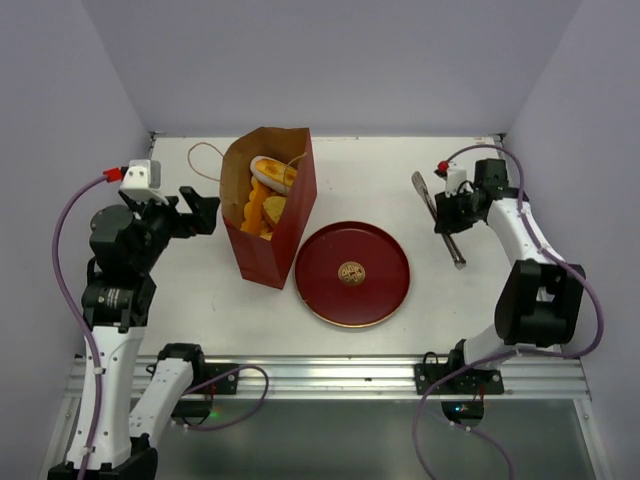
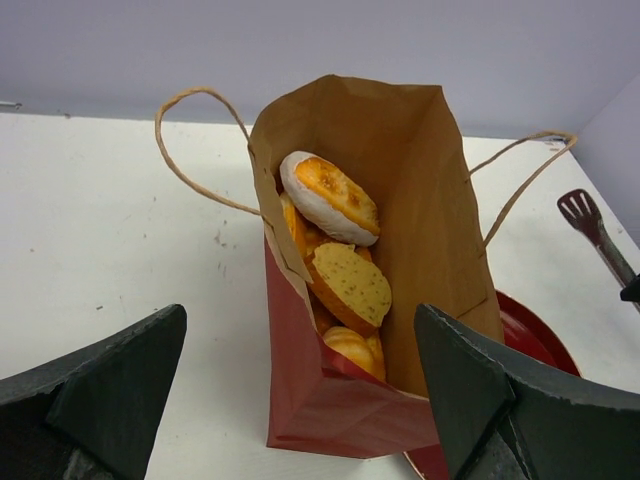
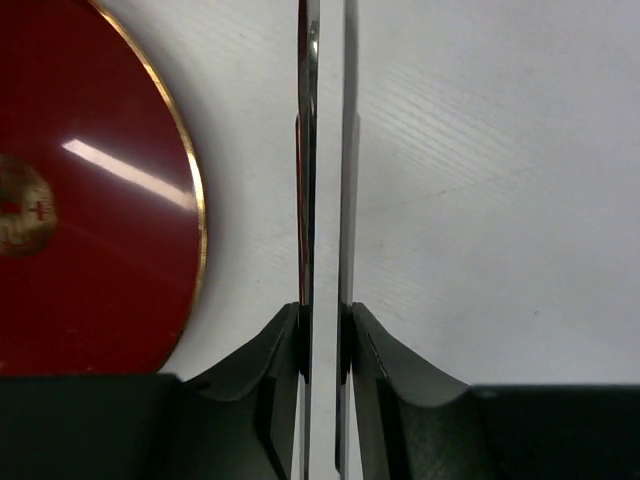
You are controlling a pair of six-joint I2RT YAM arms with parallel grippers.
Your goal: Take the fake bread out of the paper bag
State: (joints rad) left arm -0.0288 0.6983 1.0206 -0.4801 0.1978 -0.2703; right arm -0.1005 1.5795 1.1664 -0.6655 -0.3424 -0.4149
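Observation:
The paper bag (image 1: 268, 250) stands upright and open left of centre, dark red outside, brown inside; it also shows in the left wrist view (image 2: 320, 400). The fake bread (image 1: 266, 195) lies inside it: a white-rimmed orange loaf (image 2: 330, 195) on top, a tan slice (image 2: 352, 285) and a ridged loaf (image 2: 355, 350) below. My left gripper (image 1: 197, 214) is open and empty, just left of the bag, its jaws spread wide towards it (image 2: 300, 335). My right gripper (image 1: 447, 214) is shut on metal tongs (image 1: 456, 250) at the right; its jaws squeeze both blades (image 3: 308, 150).
A round dark-red plate (image 1: 385, 290) with a gold rim lies right of the bag, between the arms; it also shows in the right wrist view (image 3: 100, 220). One of the bag's cord handles (image 1: 200, 160) sticks out to its left, the other arches over its right side. Walls close the table on three sides.

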